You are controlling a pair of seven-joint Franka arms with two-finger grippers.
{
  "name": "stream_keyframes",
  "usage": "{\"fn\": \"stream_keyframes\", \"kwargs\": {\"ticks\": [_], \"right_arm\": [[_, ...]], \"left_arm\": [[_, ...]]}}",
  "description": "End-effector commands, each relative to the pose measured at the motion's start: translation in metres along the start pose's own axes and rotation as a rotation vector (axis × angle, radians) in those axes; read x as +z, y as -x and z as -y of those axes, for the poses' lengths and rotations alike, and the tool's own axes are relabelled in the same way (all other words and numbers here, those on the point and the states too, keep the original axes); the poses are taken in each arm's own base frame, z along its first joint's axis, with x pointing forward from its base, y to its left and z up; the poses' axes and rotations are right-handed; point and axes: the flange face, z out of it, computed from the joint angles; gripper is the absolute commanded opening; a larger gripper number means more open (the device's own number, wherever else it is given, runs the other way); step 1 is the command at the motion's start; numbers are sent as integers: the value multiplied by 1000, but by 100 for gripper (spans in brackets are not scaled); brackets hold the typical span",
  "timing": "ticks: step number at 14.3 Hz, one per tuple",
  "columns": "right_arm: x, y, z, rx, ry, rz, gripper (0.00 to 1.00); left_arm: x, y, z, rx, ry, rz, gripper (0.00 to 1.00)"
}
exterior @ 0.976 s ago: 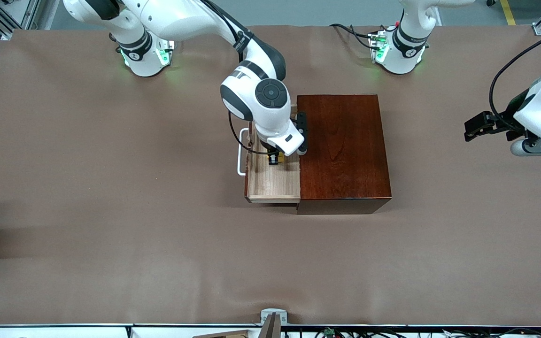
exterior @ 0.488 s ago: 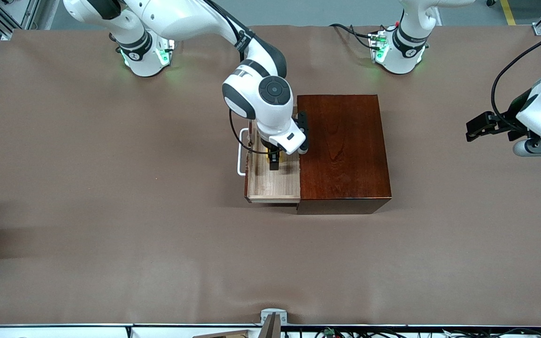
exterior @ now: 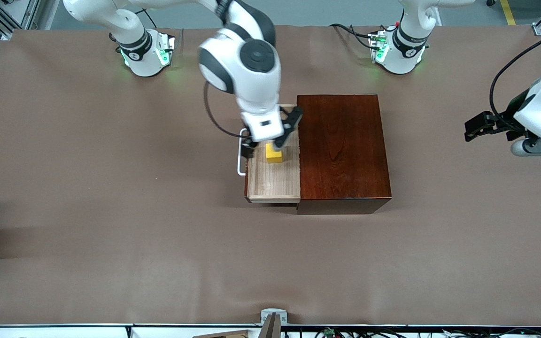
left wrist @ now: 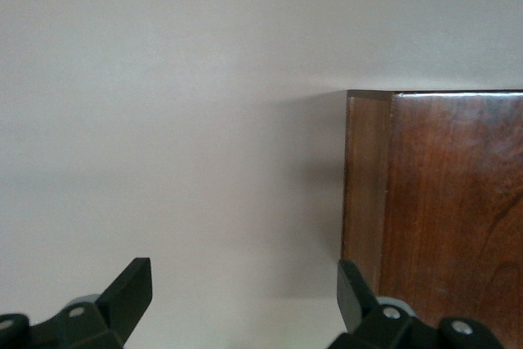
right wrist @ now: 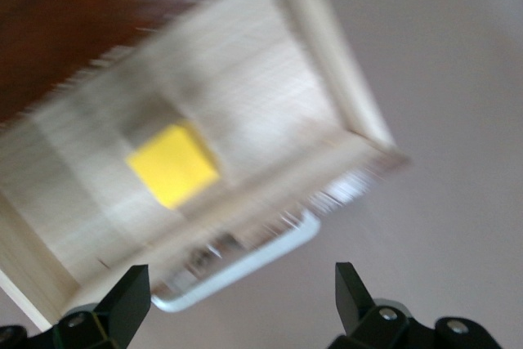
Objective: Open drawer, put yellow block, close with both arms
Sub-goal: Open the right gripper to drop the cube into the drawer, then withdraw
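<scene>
The yellow block (exterior: 274, 154) lies on the floor of the open drawer (exterior: 273, 183), loose, and shows in the right wrist view (right wrist: 172, 165). The pale drawer (right wrist: 270, 79) is pulled out of the dark reddish-brown box (exterior: 343, 145) toward the right arm's end, its white handle (exterior: 239, 157) outward. My right gripper (exterior: 264, 146) is open and empty, up over the drawer's handle end (right wrist: 243, 308). My left gripper (exterior: 468, 130) is open and empty, waiting over the table at the left arm's end; its wrist view (left wrist: 245, 300) shows a corner of the box (left wrist: 441, 202).
The brown table cover (exterior: 111, 211) spreads all round the box. The white handle (right wrist: 245, 259) lies just under my right gripper. The arm bases (exterior: 146, 51) stand at the table's edge farthest from the front camera.
My right gripper has opened, let go of the yellow block in the drawer, and risen and turned above it. The left arm has barely moved.
</scene>
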Motion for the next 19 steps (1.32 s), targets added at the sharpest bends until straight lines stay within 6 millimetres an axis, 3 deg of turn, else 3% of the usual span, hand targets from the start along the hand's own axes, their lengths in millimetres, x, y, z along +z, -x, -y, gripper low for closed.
{"fn": "stream_keyframes", "kwargs": {"ticks": [1,4,6,8,9,11,14,16,19], "right_arm": [[-35,53,-82,173,12,31,100],[-59,126,-181,357,4,64,100],[-76,180,-235,488,-45,52,100],[-87,234,-280,611,-104,38,100],[-96,257,-291,655,-111,33,100],[-110,295,-294,723,-102,29,100],[-106,343,-293,819,-159,-15,100],[-108,346,-277,900,-146,-21,100],[-118,324,-253,964,-143,-15,100]], "left_arm": [[-7,10,-49,74,1,-11,100],[-16,26,-114,196,5,-29,100],[-16,45,-161,290,6,-6,100],[-15,74,-218,399,3,11,100],[-15,90,-250,451,1,6,100],[-13,113,-300,555,21,-17,100],[0,127,-377,717,111,-26,100],[22,133,-427,841,182,-46,100],[61,131,-481,1011,240,-138,100]]}}
